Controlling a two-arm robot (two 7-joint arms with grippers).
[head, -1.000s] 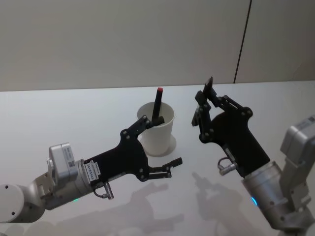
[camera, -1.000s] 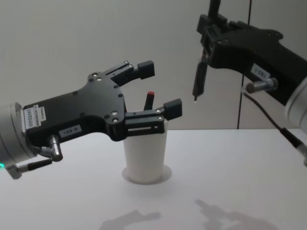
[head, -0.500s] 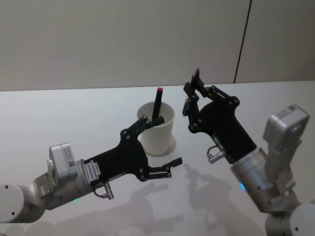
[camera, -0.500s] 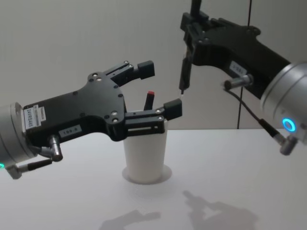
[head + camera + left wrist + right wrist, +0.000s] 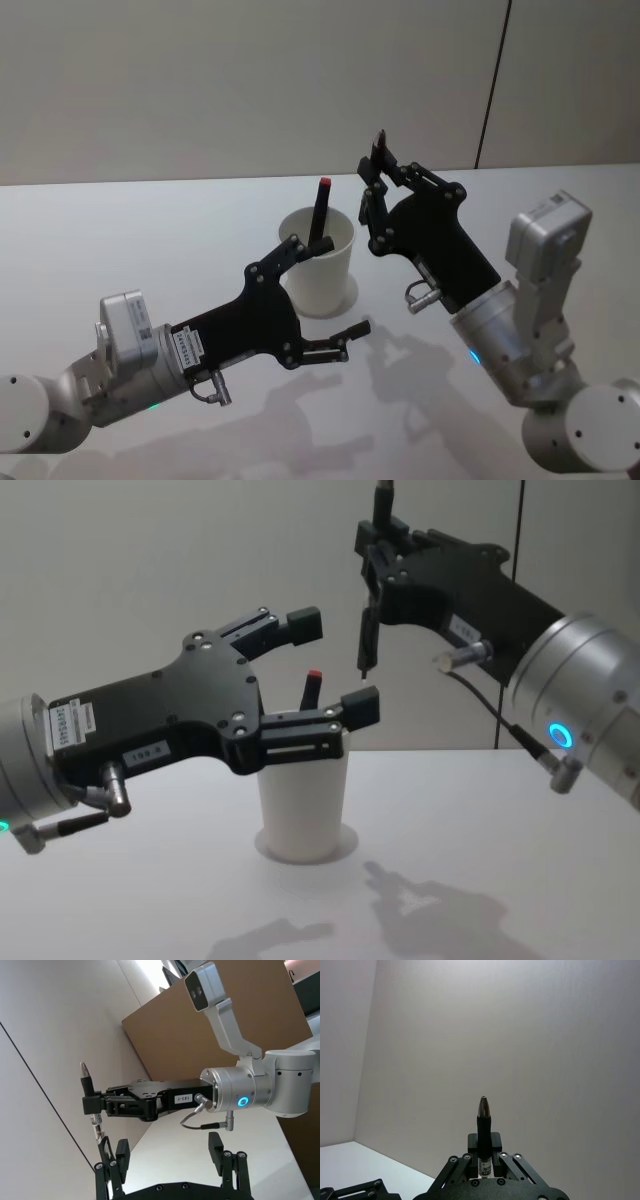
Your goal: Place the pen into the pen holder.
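Note:
The white pen holder (image 5: 318, 278) (image 5: 300, 815) stands mid-table with a black, red-capped pen (image 5: 322, 208) (image 5: 311, 687) inside it. My right gripper (image 5: 372, 198) (image 5: 373, 572) is shut on another black pen (image 5: 378, 146) (image 5: 366, 640), held upright with its tip up. The pen's lower end is above the holder's rim and slightly to its right. My left gripper (image 5: 330, 284) (image 5: 335, 665) hovers open at the near side of the holder with nothing in it. The left wrist view shows the held pen (image 5: 89, 1087) in the right gripper (image 5: 92, 1105). In the right wrist view the pen (image 5: 483, 1127) rises from the shut fingers.
The white table (image 5: 150, 230) spreads wide on all sides of the holder. A pale wall with a dark vertical seam (image 5: 492, 90) stands behind it. A brown board (image 5: 215, 1025) shows in the left wrist view.
My right gripper has carried the pen leftward, from well right of the holder to nearly over its rim. The left arm and the holder have not moved.

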